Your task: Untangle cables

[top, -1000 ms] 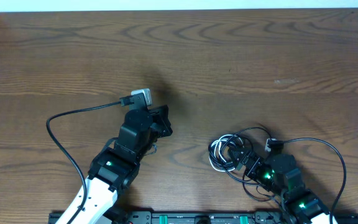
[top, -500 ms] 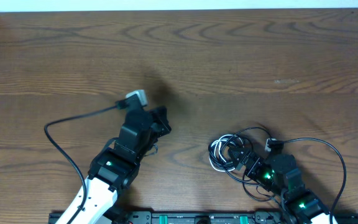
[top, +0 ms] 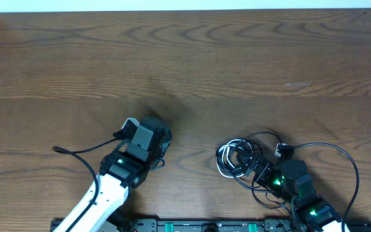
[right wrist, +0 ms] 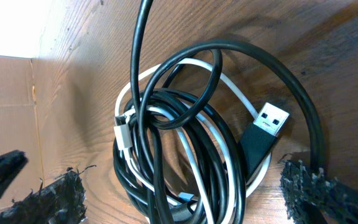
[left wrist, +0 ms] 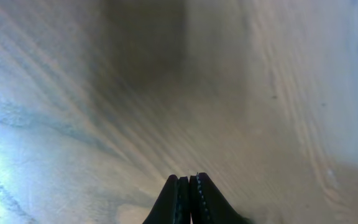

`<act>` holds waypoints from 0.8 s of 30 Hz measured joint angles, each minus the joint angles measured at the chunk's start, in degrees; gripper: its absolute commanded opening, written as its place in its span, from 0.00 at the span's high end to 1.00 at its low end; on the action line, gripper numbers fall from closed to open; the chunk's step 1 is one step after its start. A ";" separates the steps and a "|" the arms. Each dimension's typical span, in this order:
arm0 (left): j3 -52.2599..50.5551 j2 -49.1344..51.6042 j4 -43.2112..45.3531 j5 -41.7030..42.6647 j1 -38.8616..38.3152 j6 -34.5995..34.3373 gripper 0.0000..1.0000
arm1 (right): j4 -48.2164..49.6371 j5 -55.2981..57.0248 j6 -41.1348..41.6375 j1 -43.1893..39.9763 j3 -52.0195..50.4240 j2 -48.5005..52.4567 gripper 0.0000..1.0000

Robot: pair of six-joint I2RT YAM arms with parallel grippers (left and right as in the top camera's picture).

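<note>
The cables (top: 236, 156) lie as a tangled coil of black cords and one white cord at the front right of the table. In the right wrist view the coil (right wrist: 185, 155) fills the middle, with a black USB plug (right wrist: 266, 127) on its right side and a small white plug (right wrist: 124, 134) on its left. My right gripper (top: 256, 166) is open, with one finger on each side of the coil (right wrist: 185, 196). One black cord (top: 350, 167) loops out to the right. My left gripper (top: 160, 136) is shut and empty (left wrist: 188, 182), well left of the coil.
The left arm's own black wire (top: 76, 151) arcs out to the left of its wrist. A cardboard wall (right wrist: 5, 106) stands at the table's left edge. The wooden table (top: 237, 58) stretches far behind both arms.
My left arm has drawn back toward the front edge and its wire has swung down with it. The right gripper and the coil have not moved.
</note>
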 measured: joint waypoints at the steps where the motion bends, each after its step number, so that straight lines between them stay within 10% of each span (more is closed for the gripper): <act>1: 0.00 0.57 0.00 0.24 0.00 -0.22 0.92 | 0.02 0.00 0.00 0.00 0.00 0.00 0.01; 7: 0.00 1.92 2.43 2.16 0.00 -0.76 0.69 | 0.00 0.00 0.00 0.00 0.00 0.00 0.01; 24: 0.00 5.01 13.66 9.51 -4.15 -9.84 0.68 | 0.00 0.13 0.00 0.00 0.00 0.00 0.01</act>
